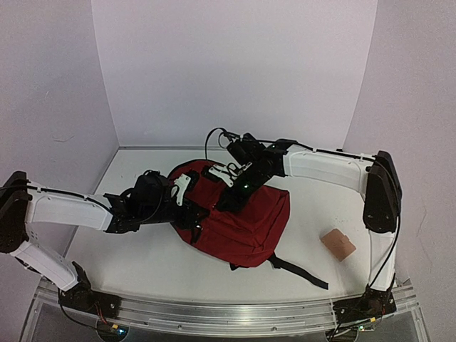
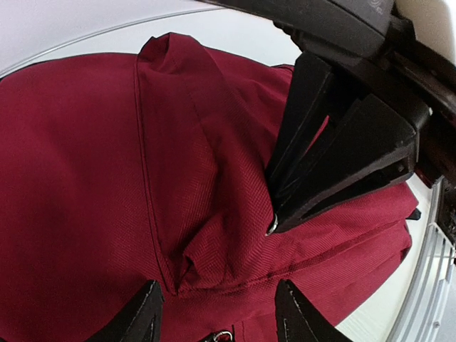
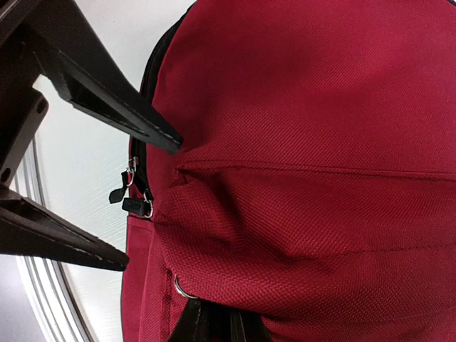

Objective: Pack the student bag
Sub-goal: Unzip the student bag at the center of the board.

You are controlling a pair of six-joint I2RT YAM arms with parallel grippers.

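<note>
Since the student bag (image 1: pixel 246 221) is soft and floppy, my right gripper (image 2: pixel 274 222) pinches its fabric fold; my left gripper (image 2: pixel 217 292) hangs half-open beside that fold, empty.

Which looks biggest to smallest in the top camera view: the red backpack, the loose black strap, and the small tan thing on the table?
1. Red backpack, clearly largest.
2. Black strap, long and thin.
3. Tan thing, smallest overall, though wider than the strap.

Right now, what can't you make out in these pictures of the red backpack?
Inside of the student bag: top view, left gripper and right gripper cover its top; wrist views show only outer fabric.
Small tan thing: top view, too small to identify.
Jaws of the right gripper: right wrist view, cut off by the bottom edge.
</note>
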